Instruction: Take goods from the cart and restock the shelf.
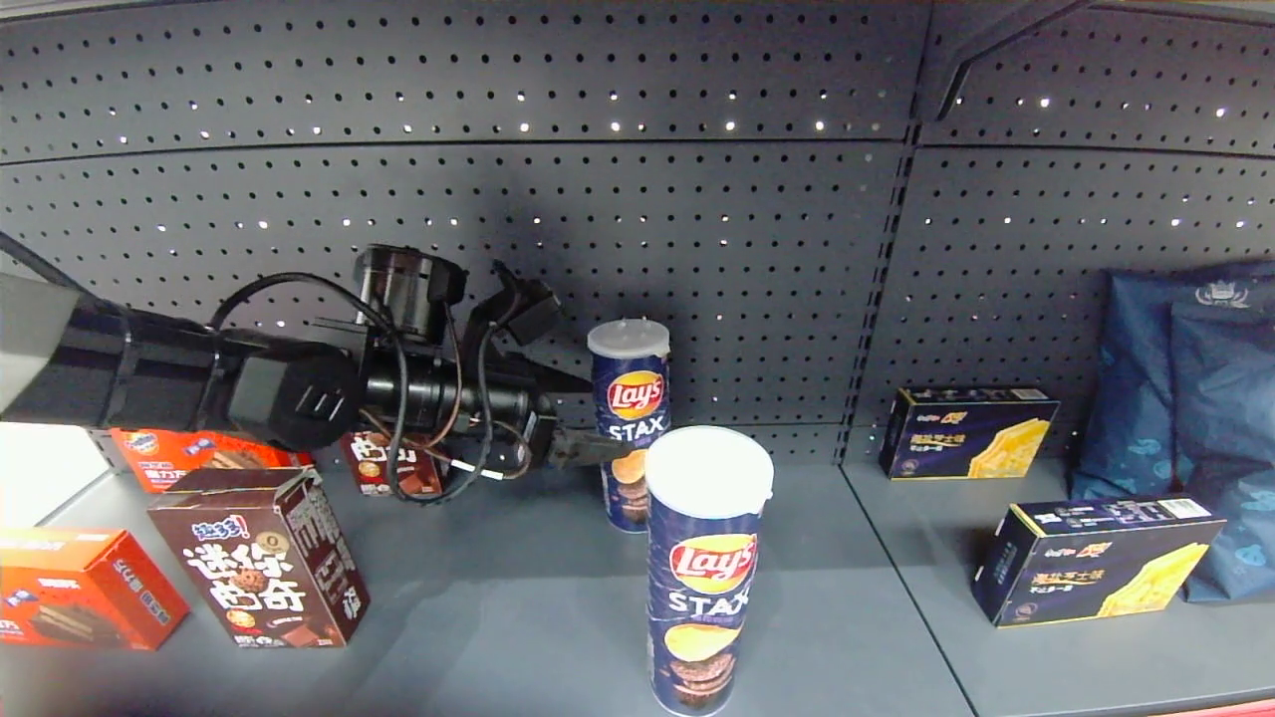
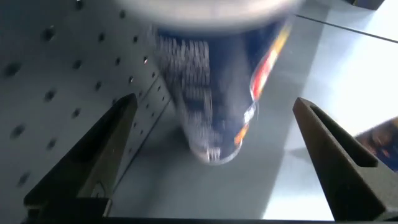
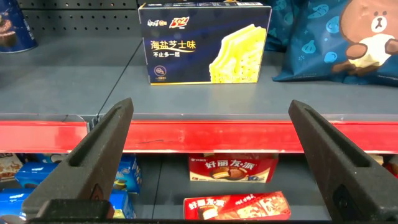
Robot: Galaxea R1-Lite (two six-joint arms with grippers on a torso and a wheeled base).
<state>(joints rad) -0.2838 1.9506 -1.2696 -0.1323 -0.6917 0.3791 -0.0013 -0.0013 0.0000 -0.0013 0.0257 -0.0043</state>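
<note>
Two dark blue chip cans with white lids stand upright on the grey shelf. The front can is near the shelf's front edge. The rear can stands close to the pegboard back wall. My left arm comes in from the left, and its gripper is at the rear can's left side, at mid height. In the left wrist view this gripper is open, and the can sits just beyond and between the two fingers, untouched. My right gripper is open and holds nothing, in front of the red shelf edge.
A brown cookie box and orange-red boxes stand on the shelf's left. Dark blue cracker boxes and blue bags fill the right section. The right wrist view shows a cracker box and red boxes on a lower shelf.
</note>
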